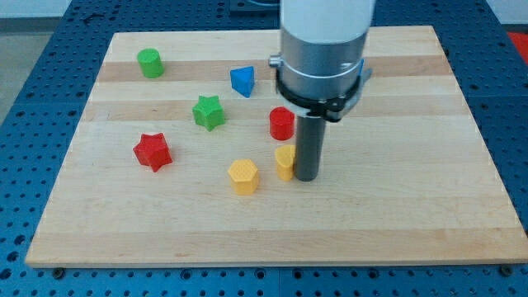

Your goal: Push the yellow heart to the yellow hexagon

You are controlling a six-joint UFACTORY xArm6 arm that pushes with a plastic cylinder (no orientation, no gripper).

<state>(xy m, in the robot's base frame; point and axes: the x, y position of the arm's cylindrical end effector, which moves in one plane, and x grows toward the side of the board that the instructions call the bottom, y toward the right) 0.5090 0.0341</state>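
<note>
One tip [306, 176] beside yellow heart [285, 162]

Even, bright overhead lighting; sharp focus throughout.
Blocks cast short soft shadows on the board [396, 214]; mild glare on the arm's metal collar [318, 62]; no visible blur.

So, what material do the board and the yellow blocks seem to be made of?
The board looks like pale wood with a smooth, matt finish: grain and lengthwise strips show. The yellow hexagon and yellow heart look like solid-coloured plastic, though painted wood cannot be excluded. My tip stands at the heart's right side.
</note>
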